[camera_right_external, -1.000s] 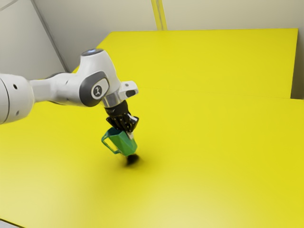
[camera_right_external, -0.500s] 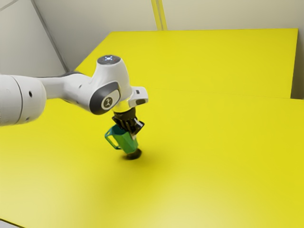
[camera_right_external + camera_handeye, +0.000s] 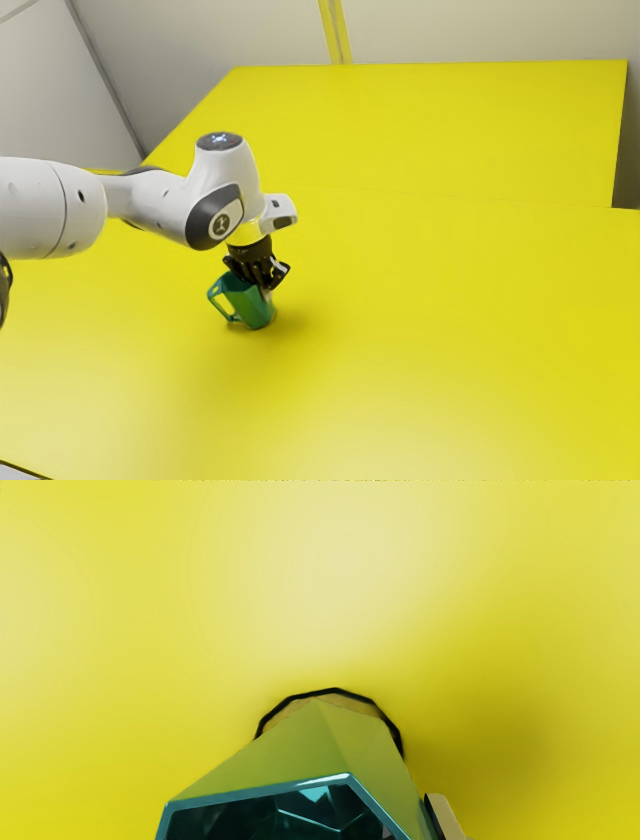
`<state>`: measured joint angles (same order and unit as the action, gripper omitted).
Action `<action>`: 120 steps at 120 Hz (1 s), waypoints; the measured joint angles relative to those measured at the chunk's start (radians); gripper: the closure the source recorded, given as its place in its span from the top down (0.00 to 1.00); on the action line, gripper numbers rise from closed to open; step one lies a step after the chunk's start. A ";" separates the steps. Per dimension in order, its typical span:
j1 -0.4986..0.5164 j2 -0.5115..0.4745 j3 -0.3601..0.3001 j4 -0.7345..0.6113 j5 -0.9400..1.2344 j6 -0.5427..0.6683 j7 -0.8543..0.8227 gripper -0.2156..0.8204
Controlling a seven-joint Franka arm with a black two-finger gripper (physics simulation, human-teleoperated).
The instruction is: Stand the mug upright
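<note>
The gripper (image 3: pixel 267 291) is clamped on the green faceted mug (image 3: pixel 248 304), which leans slightly, its open top and handle (image 3: pixel 219 308) toward the exterior view's left. Its base is at or just above the yellow table (image 3: pixel 450 340); I cannot tell which.
</note>
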<state>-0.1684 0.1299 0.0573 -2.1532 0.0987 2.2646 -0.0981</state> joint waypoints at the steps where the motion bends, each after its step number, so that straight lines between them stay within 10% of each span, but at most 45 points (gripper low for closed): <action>1: 0.000 0.000 0.000 0.000 -0.001 0.000 0.000 0.11; 43: 0.000 -0.089 -0.002 0.005 -0.011 -0.034 0.012 0.65; 120: -0.007 -0.148 -0.004 0.352 -0.027 -0.295 0.066 0.78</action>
<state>-0.1758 -0.0183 0.0537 -1.8012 0.0720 1.9694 -0.0316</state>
